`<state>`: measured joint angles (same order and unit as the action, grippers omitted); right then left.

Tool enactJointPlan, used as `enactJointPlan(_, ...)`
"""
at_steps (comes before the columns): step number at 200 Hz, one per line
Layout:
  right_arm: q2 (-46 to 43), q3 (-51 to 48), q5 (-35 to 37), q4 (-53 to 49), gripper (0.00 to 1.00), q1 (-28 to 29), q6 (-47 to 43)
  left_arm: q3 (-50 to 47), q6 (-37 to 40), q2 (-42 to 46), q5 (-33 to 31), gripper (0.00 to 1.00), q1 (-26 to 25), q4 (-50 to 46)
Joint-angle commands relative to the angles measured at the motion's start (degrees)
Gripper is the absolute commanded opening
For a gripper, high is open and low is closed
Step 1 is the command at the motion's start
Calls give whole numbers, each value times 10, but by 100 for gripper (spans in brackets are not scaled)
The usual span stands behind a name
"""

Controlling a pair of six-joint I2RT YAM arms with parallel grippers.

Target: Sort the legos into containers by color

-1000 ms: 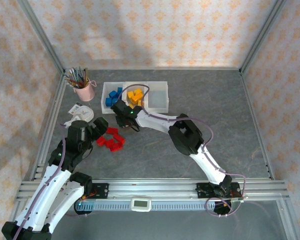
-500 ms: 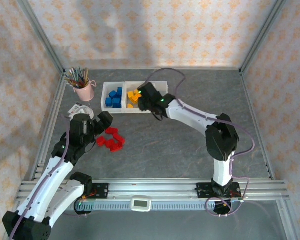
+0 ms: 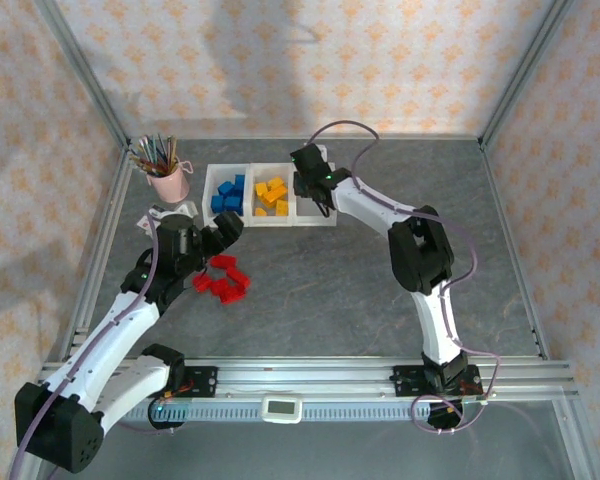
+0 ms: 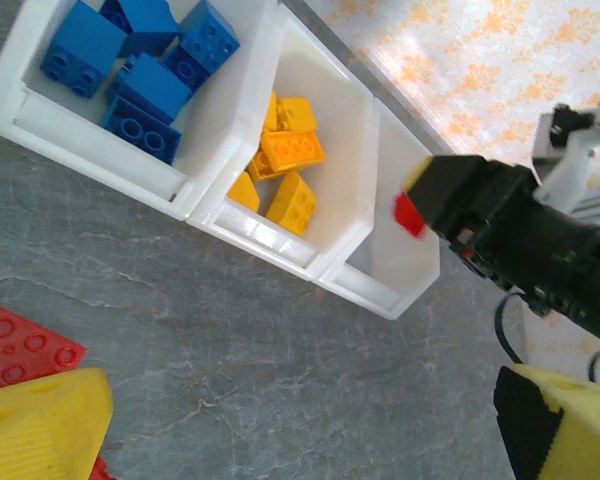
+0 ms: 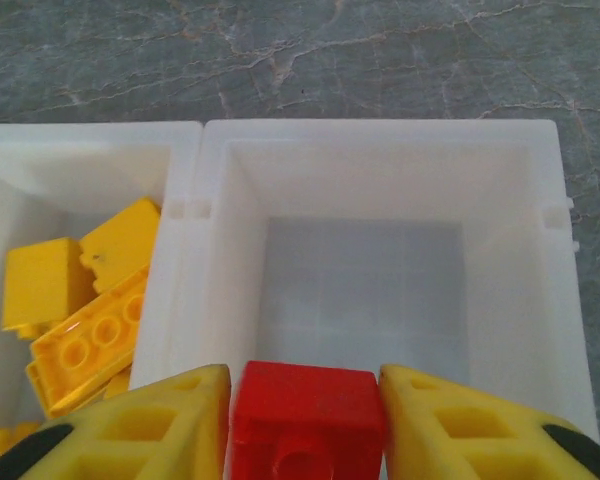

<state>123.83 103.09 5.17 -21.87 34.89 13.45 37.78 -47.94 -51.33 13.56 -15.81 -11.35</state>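
Moved since a second ago: the right arm is no longer working beside the red pile (image 3: 220, 280). It is now reaching to the 3 o'clock end of the bin row, while the left arm is stretching further toward 12 o'clock.

- Right tool (image 5: 305, 425): clamping one red brick (image 4: 408, 213) between its yellow pads (image 5: 150, 425) and hovering over the empty bin (image 5: 380, 135), the third in the row.
- Left tool (image 3: 223, 230): standing open, carrying nothing, near the red pile on its 12 o'clock side.
- Blue bin (image 4: 70, 145): holding blue bricks only.
- Yellow bin (image 4: 260, 238): holding yellow bricks only.
- Red pile: lying on the worktop (image 3: 330, 310) at about 7 o'clock from the bins, its bricks awaiting sorting.

Handling note: the release is probably going best with the right tool centring over the opening, lowering inside the rim, then parting its pads. That should stop the brick bouncing into the yellow bin at 9 o'clock.
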Motion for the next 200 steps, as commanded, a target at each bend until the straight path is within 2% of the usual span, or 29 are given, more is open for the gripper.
enactJointPlan(1,10,47,28,-19,49,-4,-16,-5,8,-1,9,99,-5,27)
enactJointPlan(53,-48,3,8,-16,53,10,-10,0,13,17,-2,99,-6,9)
enactJointPlan(126,-140,-116,-18,-10,57,94,18,0,22,68,-38,99,-5,-72)
enactJointPlan(153,-145,-134,-46,-8,59,131,20,-6,20,94,-57,99,-5,-105)
enactJointPlan(200,-105,-124,-75,-18,63,202,4,-14,6,130,-100,99,-4,-172)
